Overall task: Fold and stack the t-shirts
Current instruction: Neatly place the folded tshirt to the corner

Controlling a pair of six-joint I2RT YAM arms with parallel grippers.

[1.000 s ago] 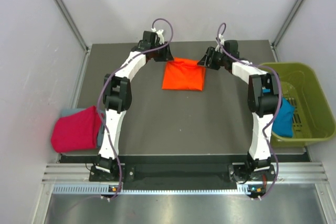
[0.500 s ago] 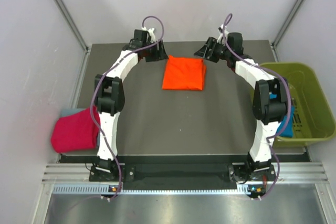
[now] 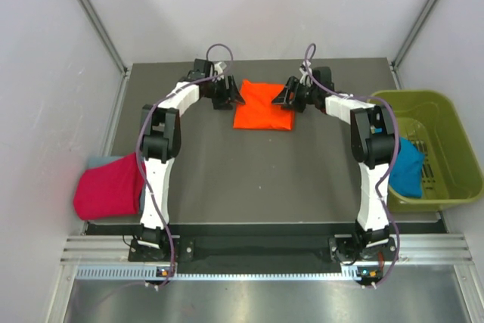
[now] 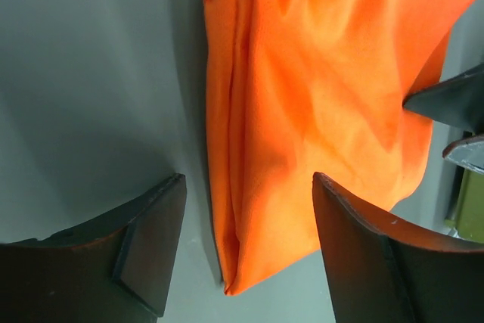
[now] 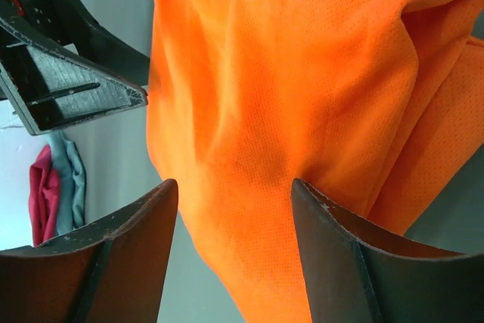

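- Right end effector (image 5: pixel 234 187), 6 o'clock: dark fingers spread, nothing pinched.
- Orange t-shirt (image 5: pixel 302 73), centre to 12 o'clock: folded, rumpled, lying on grey table (image 5: pixel 113 160).
- Left end effector (image 5: pixel 136 81), 10 o'clock: beside the shirt's edge.
- Magenta t-shirt (image 5: pixel 44 187) and grey-blue t-shirt (image 5: pixel 74 175), 8 o'clock: touching.

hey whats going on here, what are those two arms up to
Two robot arms are working on a folded orange t-shirt lying at the far middle of the table. The left gripper is at the shirt's left edge and the right gripper at its right edge, both open and gripping nothing. A magenta t-shirt lies on a grey-blue t-shirt at the table's left edge, and a teal t-shirt sits in the olive bin.
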